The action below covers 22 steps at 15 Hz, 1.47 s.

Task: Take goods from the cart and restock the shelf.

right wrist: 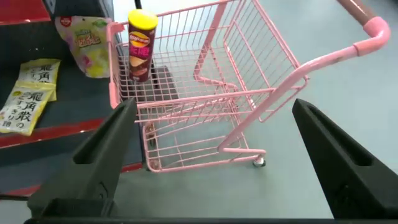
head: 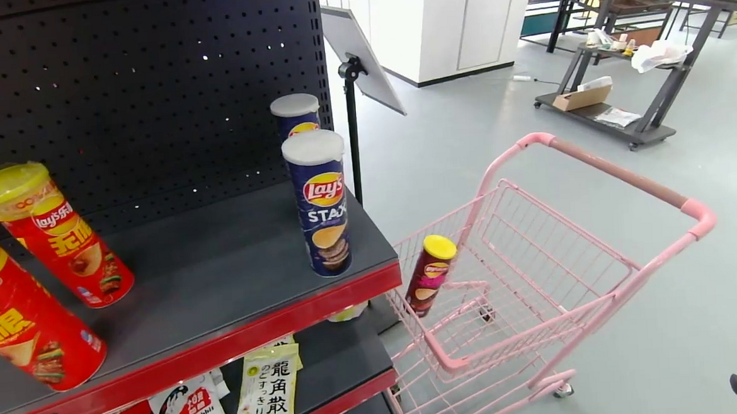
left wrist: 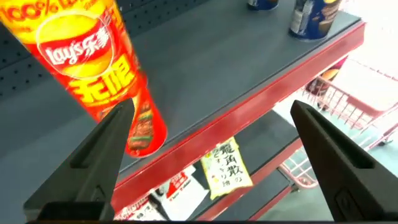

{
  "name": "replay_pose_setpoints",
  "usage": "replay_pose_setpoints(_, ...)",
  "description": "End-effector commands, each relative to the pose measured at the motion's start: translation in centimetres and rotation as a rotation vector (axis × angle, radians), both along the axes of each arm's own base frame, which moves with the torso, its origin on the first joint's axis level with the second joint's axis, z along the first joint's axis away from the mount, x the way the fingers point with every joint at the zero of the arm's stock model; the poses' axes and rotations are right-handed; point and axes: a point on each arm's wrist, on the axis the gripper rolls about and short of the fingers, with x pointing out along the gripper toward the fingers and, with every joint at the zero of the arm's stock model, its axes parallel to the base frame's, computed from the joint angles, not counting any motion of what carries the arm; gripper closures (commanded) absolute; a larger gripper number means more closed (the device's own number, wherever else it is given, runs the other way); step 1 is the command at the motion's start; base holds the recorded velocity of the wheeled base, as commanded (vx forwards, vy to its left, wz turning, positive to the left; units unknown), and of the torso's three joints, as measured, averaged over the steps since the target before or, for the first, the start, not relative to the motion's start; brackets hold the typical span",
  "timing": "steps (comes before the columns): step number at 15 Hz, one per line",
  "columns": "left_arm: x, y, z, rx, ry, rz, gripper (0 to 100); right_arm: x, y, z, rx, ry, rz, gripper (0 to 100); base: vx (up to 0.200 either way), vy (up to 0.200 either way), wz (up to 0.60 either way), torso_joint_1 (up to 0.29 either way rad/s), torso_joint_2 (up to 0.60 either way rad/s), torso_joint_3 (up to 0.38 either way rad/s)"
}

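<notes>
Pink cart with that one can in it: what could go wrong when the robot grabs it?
The dark red can stands tight against the wire wall of the cart, so the open right gripper might snag the wires or tip it. The cart rolls on wheels; a bump could push it away. On the shelf, the front blue can sits near the edge and could get knocked off.

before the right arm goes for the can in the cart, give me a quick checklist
1. Right gripper open and empty: ok.
2. Left gripper open and empty: ok.
3. Maroon chip can in the pink cart, nothing lying over it: ok.
4. Room for a finger between can and cart wall: cannot tell.
5. Bare shelf board between the red cans and blue cans: ok.
</notes>
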Motion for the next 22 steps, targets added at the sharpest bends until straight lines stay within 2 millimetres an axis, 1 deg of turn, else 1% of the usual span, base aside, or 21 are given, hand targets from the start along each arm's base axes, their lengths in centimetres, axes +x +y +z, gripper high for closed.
replay_pose_setpoints(1, -0.2, 0.0, -0.1, -0.001, -0.004, 0.0, 0, 0.0, 0.0, 0.0, 0.0, -0.004, 0.001, 0, 0.0, 0.0, 0.0, 0.0, 0.0, 0.0)
replay_pose_setpoints(7, -0.5, 0.1, -0.1, 0.0, -0.009, 0.0, 0, -0.1, 0.0, -0.2, -0.007, 0.0, -0.001, 0, 0.0, 0.0, 0.0, -0.013, 0.02, 0.017)
replay_pose_setpoints(10, -0.7, 0.1, -0.2, 0.006, -0.022, 0.0, 0, -0.1, 0.0, -0.6, -0.012, 0.015, -0.001, 0, 0.0, 0.0, 0.0, -0.129, 0.34, 0.19)
replay_pose_setpoints(13, -1.2, 0.2, -0.4, 0.009, -0.03, -0.001, 0, -0.1, 0.0, -0.7, -0.012, 0.018, -0.001, 0, 0.0, 0.0, 0.0, -0.136, 0.36, 0.212)
replay_pose_setpoints(17, -1.3, 0.2, -0.3, 0.01, -0.038, -0.001, 0, 0.0, 0.0, -0.7, -0.013, 0.023, -0.001, 0, 0.0, 0.0, 0.0, -0.145, 0.38, 0.233)
replay_pose_setpoints(20, -1.6, 0.2, -0.4, 0.007, -0.058, -0.001, 0, 0.1, 0.0, -1.0, -0.016, 0.044, -0.002, 0, 0.0, 0.0, 0.0, -0.17, 0.45, 0.279)
replay_pose_setpoints(21, -2.1, 0.3, -0.4, 0.004, -0.078, -0.001, 0, 0.3, 0.0, -1.3, -0.019, 0.07, -0.003, 0, 0.0, 0.0, 0.0, -0.1, 0.28, 0.163)
replay_pose_setpoints(22, -2.4, 0.3, -0.5, 0.003, -0.088, -0.002, 0, 0.6, 0.1, -1.2, -0.017, 0.081, -0.004, 0, 0.0, 0.0, 0.0, -0.056, 0.16, 0.1)
